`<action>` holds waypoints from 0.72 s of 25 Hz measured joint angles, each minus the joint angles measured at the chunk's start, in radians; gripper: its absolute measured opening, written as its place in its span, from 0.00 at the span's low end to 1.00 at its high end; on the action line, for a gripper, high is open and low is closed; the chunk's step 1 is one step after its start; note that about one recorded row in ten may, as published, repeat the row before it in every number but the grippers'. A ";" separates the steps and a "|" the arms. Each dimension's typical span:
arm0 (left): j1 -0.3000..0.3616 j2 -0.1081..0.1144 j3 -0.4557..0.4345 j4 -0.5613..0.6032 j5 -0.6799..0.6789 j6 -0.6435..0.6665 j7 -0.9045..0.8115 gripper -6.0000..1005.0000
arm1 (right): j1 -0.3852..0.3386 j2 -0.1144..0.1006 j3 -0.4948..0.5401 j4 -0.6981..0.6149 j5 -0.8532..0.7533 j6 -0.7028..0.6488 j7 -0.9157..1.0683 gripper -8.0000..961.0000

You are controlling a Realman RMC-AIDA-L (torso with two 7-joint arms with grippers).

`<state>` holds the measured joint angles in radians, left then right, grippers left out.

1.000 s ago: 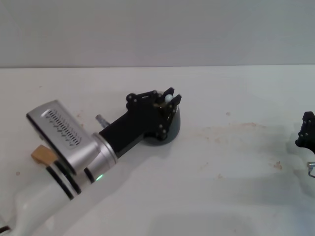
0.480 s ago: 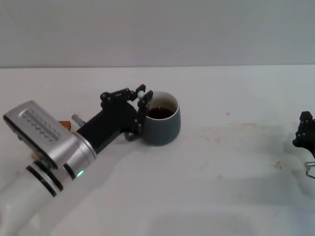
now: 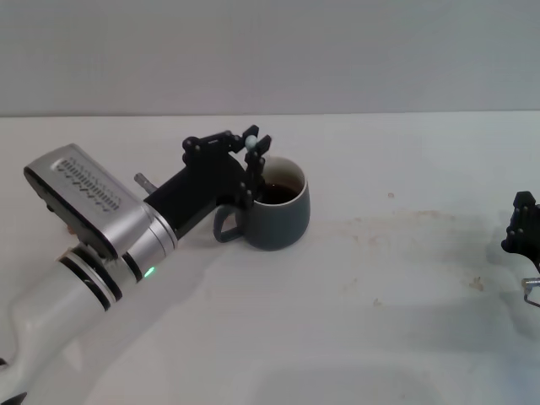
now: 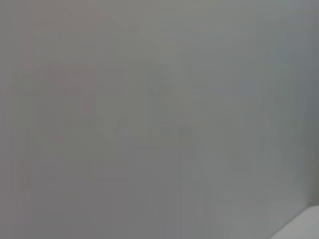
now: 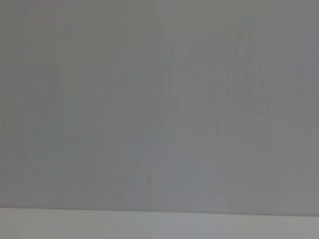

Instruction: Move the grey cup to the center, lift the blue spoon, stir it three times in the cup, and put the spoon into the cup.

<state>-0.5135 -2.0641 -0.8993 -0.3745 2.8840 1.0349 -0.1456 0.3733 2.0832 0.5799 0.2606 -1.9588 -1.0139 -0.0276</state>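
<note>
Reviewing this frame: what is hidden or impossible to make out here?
- Blue spoon: head view shows only its pale tip; the left pincer hides the rest.
- Right pincer: cut off by the head view's edge.
- Both wrist views: only blank wall, no grey cup.

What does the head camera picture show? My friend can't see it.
The left gripper holds the blue spoon upright in the grey cup of dark liquid on a white table. The right gripper waits at the right edge.
</note>
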 joint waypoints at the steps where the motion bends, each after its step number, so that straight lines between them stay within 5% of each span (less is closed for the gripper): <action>1: 0.000 0.000 0.000 0.000 0.000 0.000 0.000 0.19 | 0.000 0.000 0.000 0.000 0.000 0.000 0.000 0.01; 9: 0.044 -0.003 -0.080 -0.040 -0.003 -0.007 -0.016 0.19 | 0.001 -0.001 0.000 0.000 0.000 -0.002 0.000 0.01; 16: 0.115 0.001 -0.112 -0.093 -0.004 0.039 -0.026 0.49 | -0.018 -0.002 -0.001 0.000 0.000 -0.052 0.000 0.01; 18: 0.228 0.004 -0.182 -0.120 -0.003 0.087 -0.034 0.59 | -0.039 -0.002 -0.004 0.000 -0.007 -0.100 0.000 0.01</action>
<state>-0.2858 -2.0606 -1.0817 -0.4944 2.8806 1.1221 -0.1799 0.3342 2.0815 0.5762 0.2607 -1.9654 -1.1138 -0.0278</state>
